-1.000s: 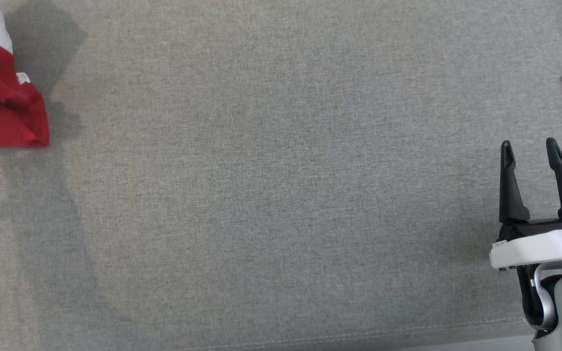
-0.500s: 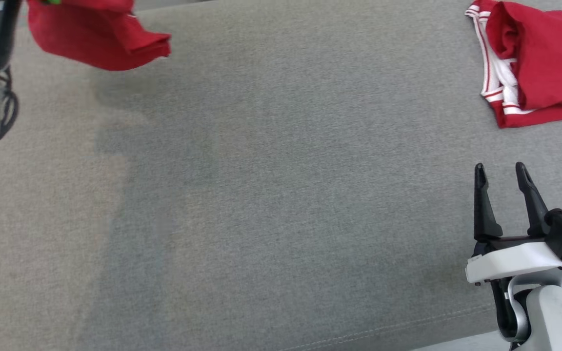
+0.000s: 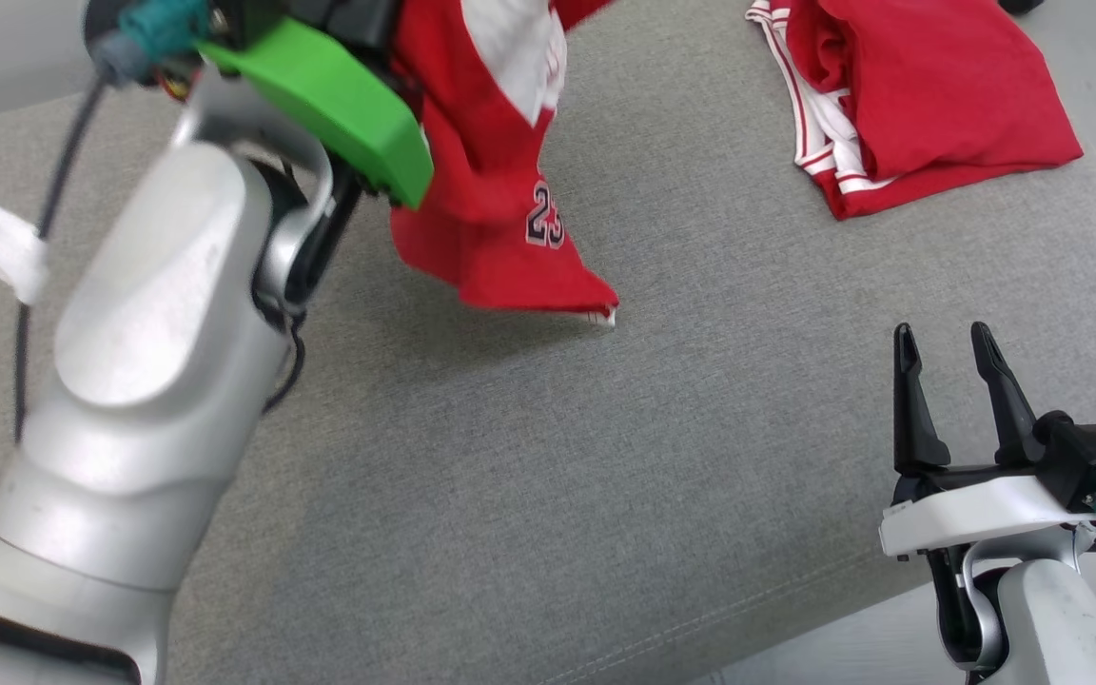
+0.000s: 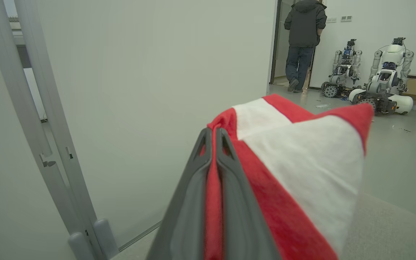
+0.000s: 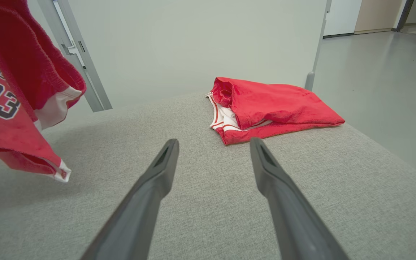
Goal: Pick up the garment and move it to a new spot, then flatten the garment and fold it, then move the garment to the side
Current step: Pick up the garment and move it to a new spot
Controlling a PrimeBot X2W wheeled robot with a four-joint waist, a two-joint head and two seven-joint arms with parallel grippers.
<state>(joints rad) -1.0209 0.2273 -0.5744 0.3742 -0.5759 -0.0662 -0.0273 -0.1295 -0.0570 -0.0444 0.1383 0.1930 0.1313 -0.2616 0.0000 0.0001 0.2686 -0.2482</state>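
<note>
Left gripper (image 4: pixel 213 131) carries the red number 23 jersey (image 3: pixel 500 219) in the air over the grey worktop (image 3: pixel 548 495).

One second ago the head view had only a corner of the jersey at its left edge. Now the camera has turned, and the left arm and the hanging jersey show at upper left. The left gripper is clenched on the jersey's fold, and the lower corner hangs close above the cloth surface. The pick-up seems done and the move to a new spot is probably in hand. The right gripper (image 3: pixel 943 335) waits released and holds nothing. A second red garment (image 3: pixel 929 105) lies folded at the far right. Behind are a pale partition (image 4: pixel 157 90), a grey floor (image 5: pixel 374 65), parked robots (image 4: pixel 385 79) and a person (image 4: pixel 303 36) at a doorway.
</note>
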